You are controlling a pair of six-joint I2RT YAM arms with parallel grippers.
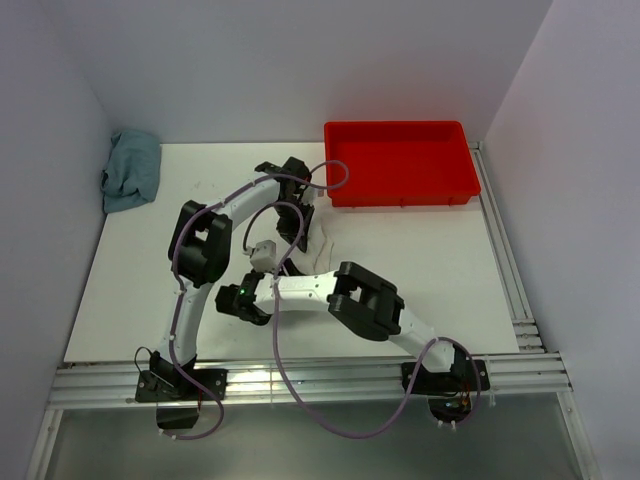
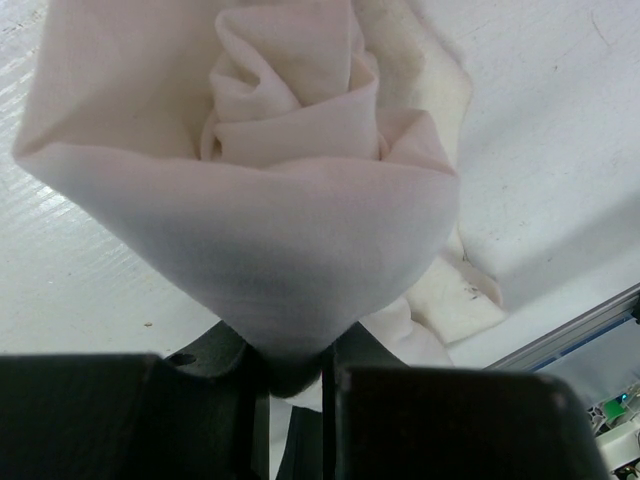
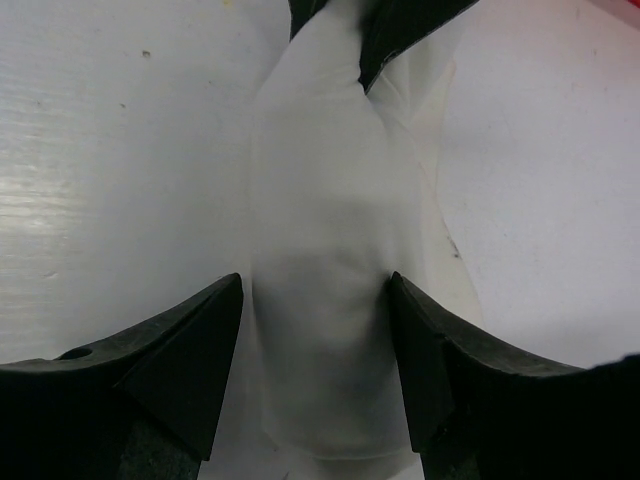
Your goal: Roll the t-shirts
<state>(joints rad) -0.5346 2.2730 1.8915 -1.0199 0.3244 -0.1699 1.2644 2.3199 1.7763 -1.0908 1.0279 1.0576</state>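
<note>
A cream-white t-shirt (image 1: 318, 250) lies rolled into a tube on the white table between the two arms. The left wrist view looks at the roll end-on (image 2: 290, 230), showing its spiral folds. My left gripper (image 2: 292, 372) is shut on the lower fold of that end; from above it (image 1: 297, 232) reaches down at the roll's far end. In the right wrist view the roll (image 3: 320, 250) runs away from the camera to the left gripper's black fingers (image 3: 385, 30). My right gripper (image 3: 315, 300) is open astride the near part of the roll, fingertips close against its sides.
A red bin (image 1: 400, 160) stands at the back right. A crumpled blue cloth (image 1: 132, 170) lies at the back left corner. Aluminium rails run along the table's right edge (image 1: 505, 260) and front edge (image 1: 300, 380). Purple cables loop off both arms.
</note>
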